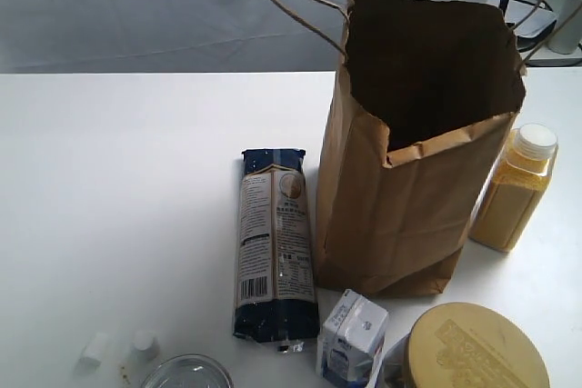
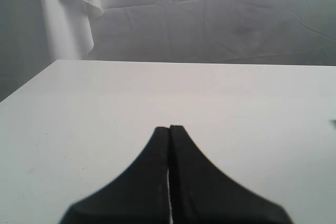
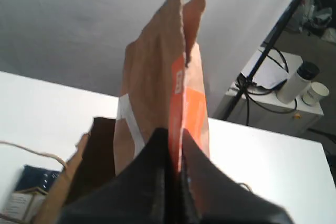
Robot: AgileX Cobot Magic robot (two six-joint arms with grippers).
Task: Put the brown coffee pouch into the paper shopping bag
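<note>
The brown coffee pouch [image 3: 157,72]: crinkled kraft paper, orange-red label on one face, pinched far end. The right gripper [image 3: 176,142] is clamped on one end, holding it above the open paper shopping bag [image 1: 400,215] on the white table [image 1: 136,179]. The exterior view shows only a dark sliver of the pouch; the right wrist view shows its label. The left gripper [image 2: 169,129] is closed, tips pressed together.

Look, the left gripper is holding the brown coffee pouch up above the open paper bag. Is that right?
Not quite. It is the right gripper that is shut on the brown coffee pouch, as the right wrist view shows. The left gripper is shut on nothing. The rest is right: the pouch is up above the open paper shopping bag.
</note>
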